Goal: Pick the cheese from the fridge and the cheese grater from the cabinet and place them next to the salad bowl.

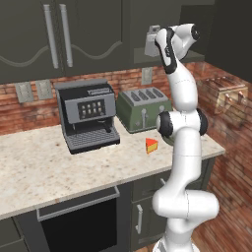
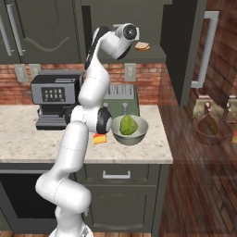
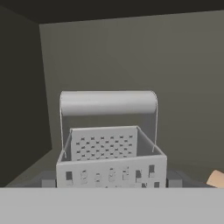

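The grey metal cheese grater [image 3: 111,159] stands on the shelf of the open cabinet [image 1: 147,15], handle [image 3: 108,103] on top. My gripper [image 3: 111,179] reaches into that compartment, and its fingertips [image 3: 47,178] lie against both sides of the grater's body. From the left base view, the grater [image 1: 151,42] sits right at my gripper [image 1: 157,44]. The cheese [image 1: 151,145], an orange wedge with a red side, lies on the counter just left of the salad bowl [image 2: 130,129]. The fridge is out of view.
A flat tan bread piece [image 2: 142,46] lies on the same shelf, right of the grater. Below stand a green toaster [image 1: 142,109] and a coffee machine [image 1: 88,115] against the brick wall. The cabinet's open door [image 2: 185,46] juts out at the right.
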### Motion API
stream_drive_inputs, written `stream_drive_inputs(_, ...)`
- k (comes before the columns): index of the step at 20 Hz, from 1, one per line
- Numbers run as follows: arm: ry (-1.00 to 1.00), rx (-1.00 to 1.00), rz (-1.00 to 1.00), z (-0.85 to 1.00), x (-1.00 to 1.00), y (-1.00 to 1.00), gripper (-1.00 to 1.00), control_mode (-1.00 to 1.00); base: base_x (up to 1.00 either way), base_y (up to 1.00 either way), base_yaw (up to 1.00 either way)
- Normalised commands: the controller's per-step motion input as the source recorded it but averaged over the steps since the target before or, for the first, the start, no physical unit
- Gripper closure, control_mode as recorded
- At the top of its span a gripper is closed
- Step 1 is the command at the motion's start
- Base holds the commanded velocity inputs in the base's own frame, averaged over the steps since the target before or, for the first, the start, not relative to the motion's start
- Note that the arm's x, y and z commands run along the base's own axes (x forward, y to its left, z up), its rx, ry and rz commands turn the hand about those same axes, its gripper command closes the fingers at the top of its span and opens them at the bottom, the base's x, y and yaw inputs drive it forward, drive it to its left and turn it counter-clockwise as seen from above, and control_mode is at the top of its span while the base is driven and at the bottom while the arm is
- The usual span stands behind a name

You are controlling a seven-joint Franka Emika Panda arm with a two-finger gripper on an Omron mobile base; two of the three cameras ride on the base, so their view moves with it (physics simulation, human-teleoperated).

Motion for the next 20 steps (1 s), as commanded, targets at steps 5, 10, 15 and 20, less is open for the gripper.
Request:
stream_drive_inputs(5,0.00,0.00,0.00,0.00,0.00,0.00,1.00,-1.00,0.00,0.00,0.00)
stream_drive_inputs(10,0.00,0.00,0.00,0.01,-0.01,0.00,1.00,-1.00,0.00,0.00,0.00)
stream_drive_inputs(15,0.00,0.00,0.00,0.03,-0.04,0.00,1.00,-1.00,0.00,0.00,0.00)
stream_drive_inputs(20,0.00,0.00,0.00,0.06,-0.06,0.00,1.00,-1.00,0.00,0.00,0.00)
